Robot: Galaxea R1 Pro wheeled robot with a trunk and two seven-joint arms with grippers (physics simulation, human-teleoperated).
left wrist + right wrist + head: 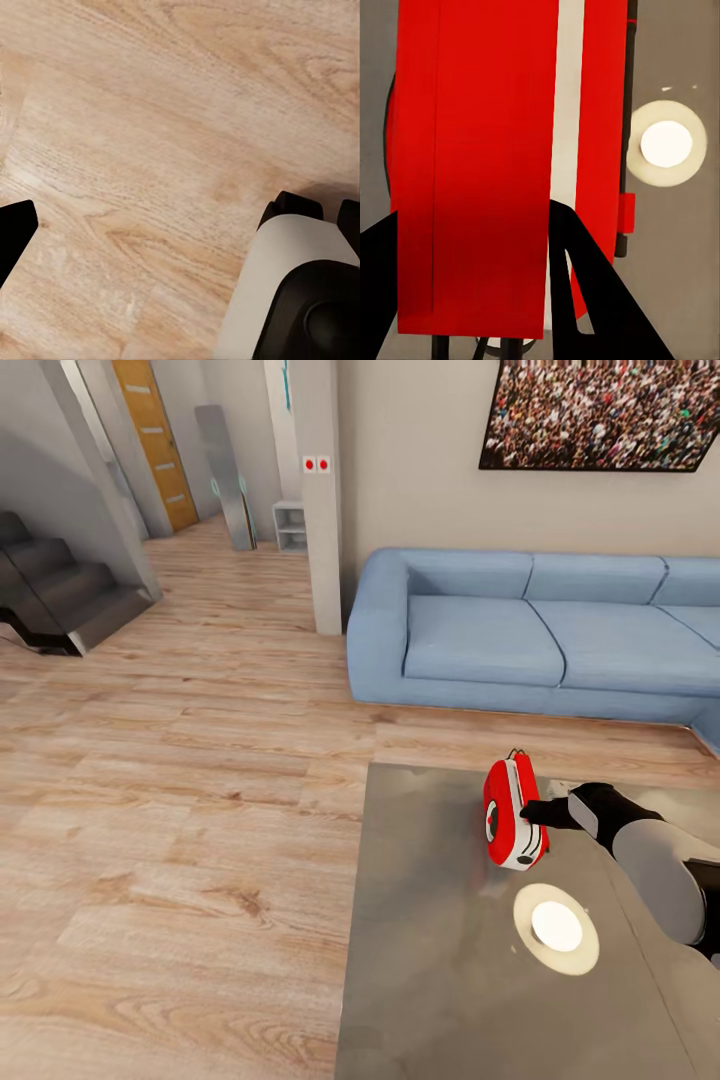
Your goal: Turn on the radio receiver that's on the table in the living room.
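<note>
Head view: the radio receiver (514, 814) is held up above the far part of the table (440, 980), its red face with the black dial turned left and its thin wire handle at the top. The right gripper (535, 815) reaches in from the right and meets the radio's side, its black fingers against the white-grey edge. A flat round white disc (556, 928) lies on the tabletop nearer than the radio, just right of it. Beyond the table stands the blue sofa (540, 635), with the framed crowd picture (605, 412) on the wall above it, and stairs (60, 595) at the far left. Left wrist view: the left gripper's dark fingertip (13, 232) hangs over the wood floor (150, 135); whether that gripper is closed I cannot tell. Right wrist view: the two black fingers (592, 300) sit on either side of the radio's red body, clamped around it, with the disc beyond on the grey top.
</note>
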